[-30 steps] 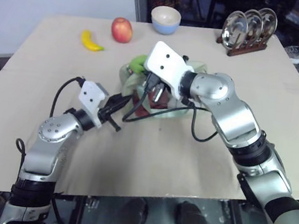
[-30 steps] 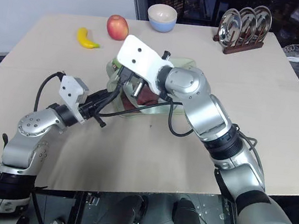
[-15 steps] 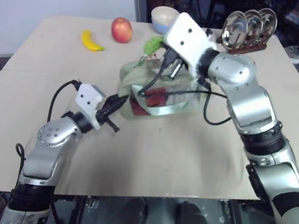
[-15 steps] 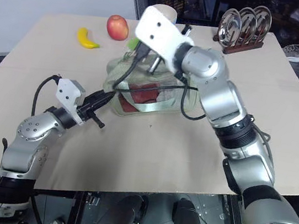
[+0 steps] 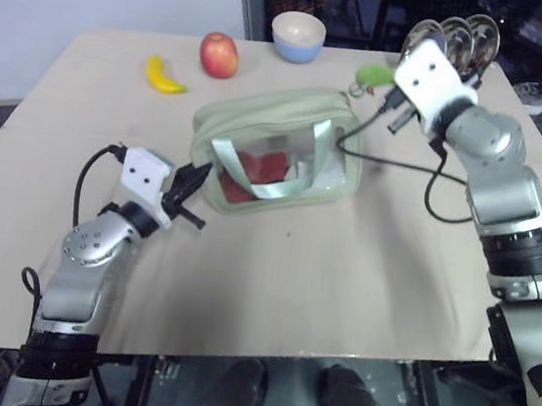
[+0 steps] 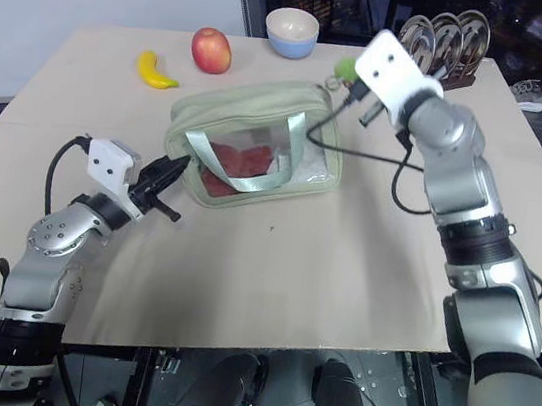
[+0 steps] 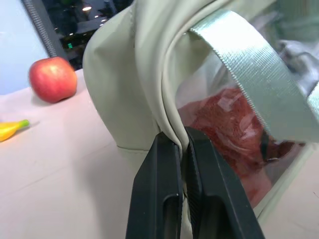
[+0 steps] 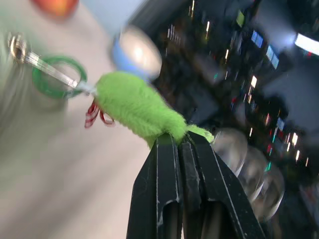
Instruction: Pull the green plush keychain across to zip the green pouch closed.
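At the right hand: the right hand [image 8: 180,142] is clenched on the tail end of the green plush keychain [image 5: 374,75], fingers pinched tight on the fuzz, the plush stretching away from the fingertips toward a metal link and a green ring.
Keychain's place: held in the air just past the pouch's far right top corner, between that corner and the plate rack [image 5: 455,42], linked to the zipper end there.
At the left hand: the left hand [image 7: 180,144] is clamped on the fabric seam at the near left end of the green pouch [image 5: 262,121], anchoring it against the pull.
Pouch's place: mid-surface, upright on its base, clear window and ribbon handles facing the robot, something red inside.
Key relation: the pouch's long axis, and so the zipper line, runs from the left hand's grip across to the right hand; the two hands sit at opposite ends, the right one nearer the keychain and already holding it.
Progress, as a judgement: the top looks closed along its length, so little or no travel seems left.
Arm pose: right arm reaches forward with its hand about level; left forearm lies low over the surface [image 5: 342,274], pointing into the pouch's end.
Beyond: apple [image 5: 218,54], banana [image 5: 164,75] and bowl [image 5: 298,35] lie well apart along the far edge.
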Controlling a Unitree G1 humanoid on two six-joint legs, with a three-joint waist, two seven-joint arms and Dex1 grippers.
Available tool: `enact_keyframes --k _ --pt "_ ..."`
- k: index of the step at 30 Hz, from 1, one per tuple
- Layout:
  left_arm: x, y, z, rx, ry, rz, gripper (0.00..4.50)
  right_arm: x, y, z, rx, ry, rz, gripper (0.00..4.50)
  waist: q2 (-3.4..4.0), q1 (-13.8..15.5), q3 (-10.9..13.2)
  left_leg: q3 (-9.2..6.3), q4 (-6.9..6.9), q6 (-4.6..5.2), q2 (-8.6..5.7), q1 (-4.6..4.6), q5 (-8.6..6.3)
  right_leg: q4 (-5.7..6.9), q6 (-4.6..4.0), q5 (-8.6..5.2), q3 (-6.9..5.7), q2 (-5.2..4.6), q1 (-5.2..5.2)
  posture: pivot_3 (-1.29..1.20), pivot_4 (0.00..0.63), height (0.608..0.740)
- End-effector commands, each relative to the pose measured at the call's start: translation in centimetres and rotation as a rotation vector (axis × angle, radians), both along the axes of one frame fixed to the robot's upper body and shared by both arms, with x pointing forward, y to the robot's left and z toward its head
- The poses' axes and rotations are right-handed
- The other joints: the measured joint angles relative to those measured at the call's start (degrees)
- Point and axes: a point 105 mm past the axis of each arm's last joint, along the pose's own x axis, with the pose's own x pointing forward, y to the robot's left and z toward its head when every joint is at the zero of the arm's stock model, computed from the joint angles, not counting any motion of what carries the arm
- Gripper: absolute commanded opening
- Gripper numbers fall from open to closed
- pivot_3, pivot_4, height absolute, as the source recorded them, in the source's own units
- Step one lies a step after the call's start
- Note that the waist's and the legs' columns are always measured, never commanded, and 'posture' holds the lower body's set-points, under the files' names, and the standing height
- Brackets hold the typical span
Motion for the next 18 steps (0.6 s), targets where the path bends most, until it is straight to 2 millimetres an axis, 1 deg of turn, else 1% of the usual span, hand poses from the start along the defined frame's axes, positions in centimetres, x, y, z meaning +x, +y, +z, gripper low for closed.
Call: enact_keyframes --k 1,3,4,7,9,13,15,18 --pt "0.2 4.0 -0.7 0.017 0.022 0.194 0.00 0.4 -4.5 -2.8 0.004 0.019 -0.159 0.05 0.00 -0.1 0.0 0.02 0.00 0.00 0.00 0.01 0.00 0.00 0.00 0.00 0.01 0.01 0.00 0.00 0.150 0.740" --pt "0.3 4.2 -0.5 0.018 0.010 0.218 0.00 0.1 -5.5 -6.0 -0.029 0.072 -0.197 0.05 0.02 -0.2 0.0 0.12 -0.01 0.00 0.03 0.06 0.00 0.06 0.00 0.00 0.12 0.04 -0.02 0.00 0.150 0.740" --pt "0.3 4.2 -0.4 0.019 0.004 0.226 0.00 -0.1 -5.9 -7.1 -0.024 0.095 -0.213 0.05 0.02 -0.2 0.0 0.16 -0.01 0.00 0.06 0.09 0.00 0.06 0.00 0.00 0.16 0.07 -0.02 0.00 0.150 0.740" --pt "0.2 4.3 -0.4 0.010 0.003 0.229 0.00 -0.8 -6.6 -9.3 -0.078 0.127 -0.236 0.05 0.03 -0.2 0.0 0.21 -0.01 0.00 0.10 0.14 0.00 0.08 0.01 0.00 0.24 0.14 -0.01 0.00 0.150 0.740" --pt "0.1 4.3 -0.4 0.010 0.006 0.231 0.00 -1.3 -6.7 -11.5 -0.154 0.171 -0.227 0.05 0.03 -0.1 0.0 0.23 0.00 0.00 0.10 0.14 0.00 0.08 0.01 0.00 0.25 0.14 -0.01 0.00 0.150 0.740" --pt "0.1 4.5 -0.4 0.011 0.005 0.235 0.00 -2.0 -6.8 -14.4 -0.258 0.235 -0.204 0.05 0.03 -0.2 0.0 0.33 0.00 0.00 0.13 0.20 0.00 0.10 0.01 0.00 0.34 0.17 0.00 0.00 0.150 0.740" --pt "0.0 4.2 -0.2 0.011 -0.002 0.222 0.00 -2.2 -6.5 -15.0 -0.248 0.251 -0.185 0.05 0.01 -0.2 0.0 0.34 0.00 0.00 0.15 0.33 0.00 0.09 0.01 0.00 0.35 0.21 0.12 0.00 0.150 0.740" --pt "-0.2 3.8 0.3 0.018 -0.021 0.203 0.00 -2.3 -5.6 -13.3 -0.125 0.222 -0.153 0.05 0.01 -0.1 0.0 0.32 -0.01 0.02 0.18 0.63 -0.02 0.03 0.02 0.00 0.33 0.23 0.47 0.00 0.150 0.740"
